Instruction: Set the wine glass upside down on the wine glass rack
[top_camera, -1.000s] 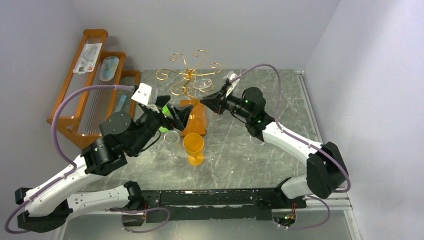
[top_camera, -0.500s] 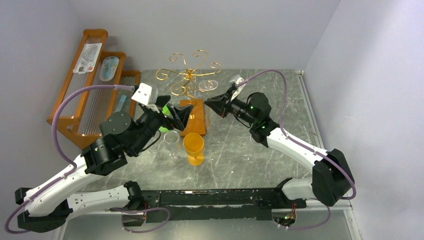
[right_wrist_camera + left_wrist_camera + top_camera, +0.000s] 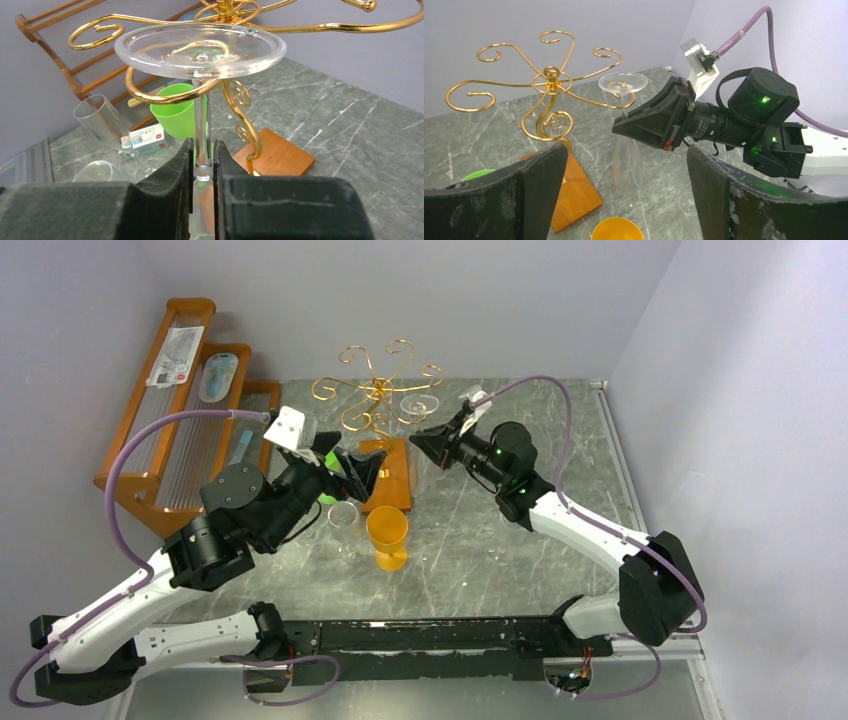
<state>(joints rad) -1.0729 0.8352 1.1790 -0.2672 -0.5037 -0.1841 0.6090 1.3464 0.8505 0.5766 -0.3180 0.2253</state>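
Grey marble tabletop (image 3: 590, 440), plain lilac walls (image 3: 500, 300), gold wine glass rack (image 3: 378, 390)

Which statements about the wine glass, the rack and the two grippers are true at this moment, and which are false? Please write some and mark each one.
1. The right gripper is shut on the stem of the wine glass. True.
2. The wine glass is held with its foot down. False: the foot is up and the bowl hangs below.
3. The left gripper holds the orange cup. False: it is open and empty; the cup stands upright on the table.
4. The foot of the glass lies just above a curled arm of the rack. True.
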